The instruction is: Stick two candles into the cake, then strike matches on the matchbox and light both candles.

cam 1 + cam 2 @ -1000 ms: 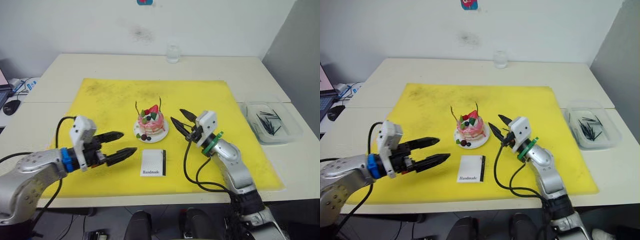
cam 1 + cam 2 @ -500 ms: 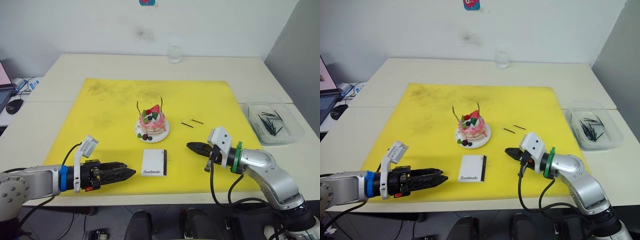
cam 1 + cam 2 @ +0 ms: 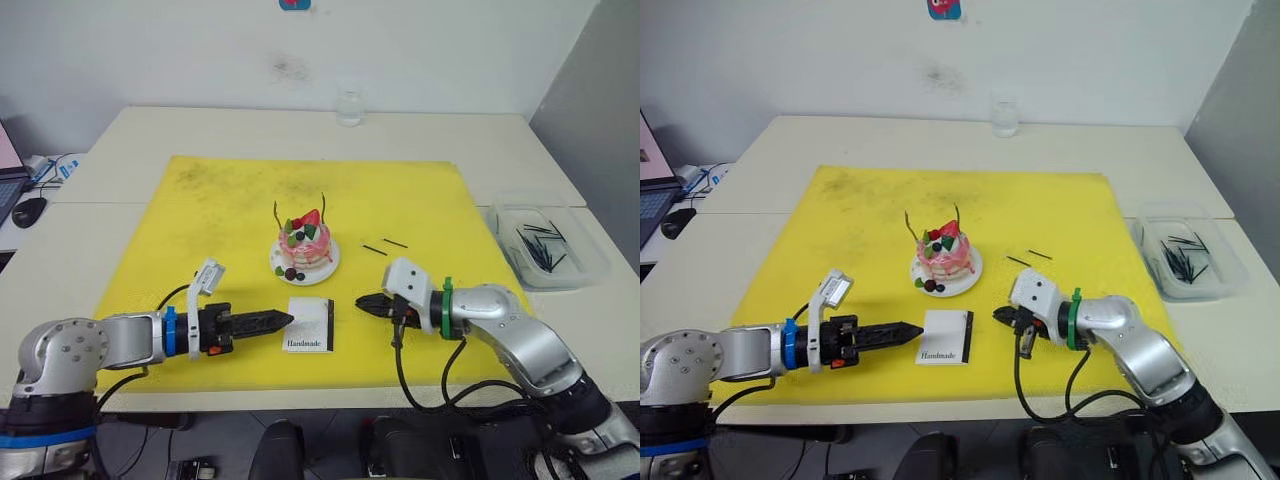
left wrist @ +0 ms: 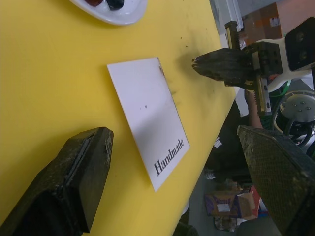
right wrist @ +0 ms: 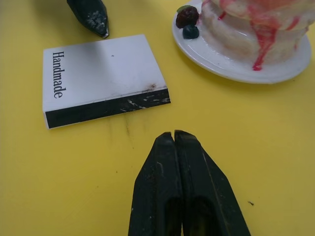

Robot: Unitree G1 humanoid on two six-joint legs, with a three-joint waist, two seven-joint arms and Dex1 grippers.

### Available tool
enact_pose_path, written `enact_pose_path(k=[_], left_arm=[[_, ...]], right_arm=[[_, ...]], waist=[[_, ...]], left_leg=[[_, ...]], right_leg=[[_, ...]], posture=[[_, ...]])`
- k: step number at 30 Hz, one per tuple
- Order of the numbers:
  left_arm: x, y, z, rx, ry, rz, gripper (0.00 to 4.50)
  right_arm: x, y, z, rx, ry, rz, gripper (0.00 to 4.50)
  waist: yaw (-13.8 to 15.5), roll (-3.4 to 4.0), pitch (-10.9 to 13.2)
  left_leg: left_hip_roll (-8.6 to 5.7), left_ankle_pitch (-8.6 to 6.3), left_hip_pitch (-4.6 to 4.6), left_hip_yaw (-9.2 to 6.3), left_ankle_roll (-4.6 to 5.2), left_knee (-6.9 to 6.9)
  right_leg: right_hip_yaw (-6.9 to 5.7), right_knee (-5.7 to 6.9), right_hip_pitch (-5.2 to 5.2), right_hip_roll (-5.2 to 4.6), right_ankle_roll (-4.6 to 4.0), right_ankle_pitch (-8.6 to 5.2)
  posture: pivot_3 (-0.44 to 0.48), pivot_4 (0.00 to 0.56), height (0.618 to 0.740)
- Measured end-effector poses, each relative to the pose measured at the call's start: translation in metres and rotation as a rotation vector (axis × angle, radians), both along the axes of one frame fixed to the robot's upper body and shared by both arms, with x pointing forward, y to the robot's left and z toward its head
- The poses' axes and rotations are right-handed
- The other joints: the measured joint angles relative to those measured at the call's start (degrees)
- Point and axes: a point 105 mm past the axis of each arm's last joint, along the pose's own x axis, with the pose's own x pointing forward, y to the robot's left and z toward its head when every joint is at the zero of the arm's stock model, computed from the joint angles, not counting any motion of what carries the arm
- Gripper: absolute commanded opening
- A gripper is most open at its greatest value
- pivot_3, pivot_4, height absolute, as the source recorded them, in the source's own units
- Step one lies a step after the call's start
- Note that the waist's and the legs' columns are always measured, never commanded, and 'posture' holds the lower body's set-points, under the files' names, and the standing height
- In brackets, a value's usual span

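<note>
Matchbox [image 3: 307, 324] flat between left end effector [image 3: 284, 320] and right end effector [image 3: 362, 303].

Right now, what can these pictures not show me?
- Eye views: thin curved candles in the small round pink-and-white cake, too small to show flames.
- Right wrist view: frame edge cuts off the cake's top.
- Eye views: dark sticks in the clear plastic tray, too small to count.

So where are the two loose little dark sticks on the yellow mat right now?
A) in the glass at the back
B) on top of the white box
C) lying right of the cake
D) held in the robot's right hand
C: the two sticks lie flat on the mat right of the cake.
</note>
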Motion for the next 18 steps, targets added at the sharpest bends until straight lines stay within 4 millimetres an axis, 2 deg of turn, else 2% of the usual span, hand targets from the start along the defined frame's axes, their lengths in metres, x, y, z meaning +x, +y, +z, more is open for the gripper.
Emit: enact_pose_path(k=[7, 13, 18], left_arm=[[0.005, -0.008, -0.005, -0.009, 0.008, -0.002, 4.50], [0.006, -0.011, -0.007, -0.017, 0.014, 0.002, 4.50], [0.005, -0.013, -0.008, -0.017, 0.013, 0.009, 4.50]], right_arm=[[0.000, 0.009, -0.018, -0.059, 0.042, 0.010, 0.04], [0.002, 0.015, -0.020, -0.067, 0.040, 0.008, 0.04], [0.002, 0.029, -0.018, -0.035, 0.047, 0.025, 0.04]], waist=[[0.10, -0.01, -0.01], [0.11, -0.03, -0.04], [0.04, -0.03, -0.04]], left_leg=[[-0.02, 0.00, 0.00, -0.01, 0.00, 0.04], [-0.04, 0.00, 0.05, -0.04, 0.00, 0.11], [-0.02, 0.00, 0.07, -0.05, 0.00, 0.10]], right_leg=[[0.00, 0.01, 0.01, -0.02, 0.01, 0.00], [0.03, 0.02, 0.07, -0.05, 0.11, 0.07], [0.03, 0.04, 0.08, -0.05, 0.11, 0.08]], posture=[[0.000, 0.150, 0.740], [0.000, 0.150, 0.740], [0.000, 0.150, 0.740]])
